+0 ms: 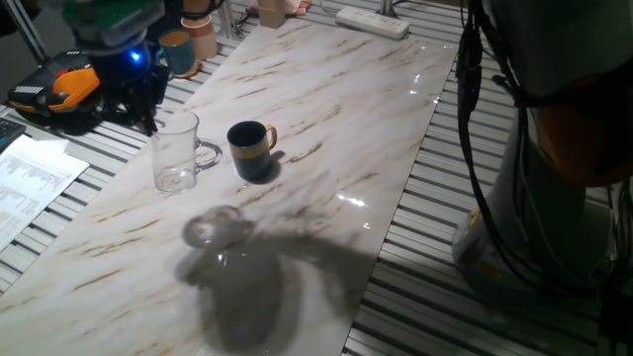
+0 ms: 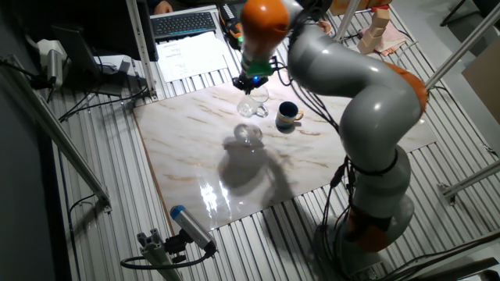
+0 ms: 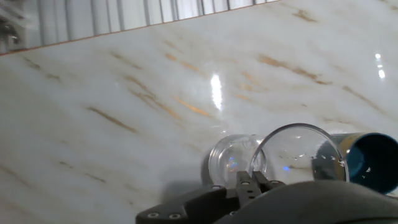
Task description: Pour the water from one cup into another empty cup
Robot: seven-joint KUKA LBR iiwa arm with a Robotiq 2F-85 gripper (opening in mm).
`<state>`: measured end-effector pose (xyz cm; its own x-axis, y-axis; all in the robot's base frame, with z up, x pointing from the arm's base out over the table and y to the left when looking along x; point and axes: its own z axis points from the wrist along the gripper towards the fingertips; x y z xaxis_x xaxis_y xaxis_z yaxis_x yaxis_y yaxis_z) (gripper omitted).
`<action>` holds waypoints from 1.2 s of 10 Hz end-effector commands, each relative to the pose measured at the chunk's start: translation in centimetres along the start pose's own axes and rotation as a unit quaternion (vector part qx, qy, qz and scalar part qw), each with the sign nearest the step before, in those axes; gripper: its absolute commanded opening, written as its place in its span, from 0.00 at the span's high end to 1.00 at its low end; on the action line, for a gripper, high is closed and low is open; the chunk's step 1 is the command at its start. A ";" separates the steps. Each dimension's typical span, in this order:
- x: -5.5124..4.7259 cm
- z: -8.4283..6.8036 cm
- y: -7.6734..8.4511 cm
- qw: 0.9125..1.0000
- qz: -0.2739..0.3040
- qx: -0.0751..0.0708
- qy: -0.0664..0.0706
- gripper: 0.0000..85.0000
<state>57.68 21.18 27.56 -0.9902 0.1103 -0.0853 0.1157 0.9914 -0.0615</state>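
My gripper (image 1: 151, 117) is shut on the rim of the clear glass mug (image 1: 176, 150) and holds it upright well above the marble table (image 1: 336, 119). The mug's light patch (image 1: 212, 229) lies apart from it on the marble. A little clear water (image 1: 176, 179) seems to sit at its bottom. The dark navy-blue mug (image 1: 250, 148) with a yellow handle stands just right of the glass, open and upright. In the hand view my fingertips (image 3: 244, 182) pinch the glass mug's (image 3: 298, 152) near rim, with the dark mug (image 3: 372, 163) beyond. The other fixed view shows my gripper (image 2: 251, 83), the glass (image 2: 251, 102) and the dark mug (image 2: 287, 115).
A teal mug (image 1: 178, 51) and a pinkish-tan cup (image 1: 203, 36) stand at the table's far left corner. A white power strip (image 1: 373, 20) lies at the far edge. An orange-black device (image 1: 57, 91) and papers (image 1: 30, 178) lie left of the table.
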 end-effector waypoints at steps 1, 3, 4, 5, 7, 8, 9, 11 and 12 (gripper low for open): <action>0.0 0.0 0.0 1.000 -0.001 0.013 -0.001 1.00; 0.2 -0.1 -0.3 1.000 -0.003 0.012 -0.006 1.00; 0.2 -0.1 -0.5 1.000 -0.004 0.008 -0.006 1.00; 0.4 -0.2 -0.7 1.000 -0.005 0.008 -0.007 1.00; 0.8 -0.3 -0.7 1.000 -0.013 0.021 -0.015 1.00; 0.9 -0.4 -0.7 0.999 -0.016 0.024 -0.017 1.00; 0.9 -0.4 -0.7 0.999 -0.020 0.028 -0.020 1.00; 1.1 -0.2 -0.7 0.999 -0.026 0.038 -0.024 1.00; 1.2 0.1 -0.7 0.998 -0.027 0.042 -0.026 1.00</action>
<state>56.43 20.60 27.39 -0.9902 0.0508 -0.1302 0.0705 0.9860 -0.1511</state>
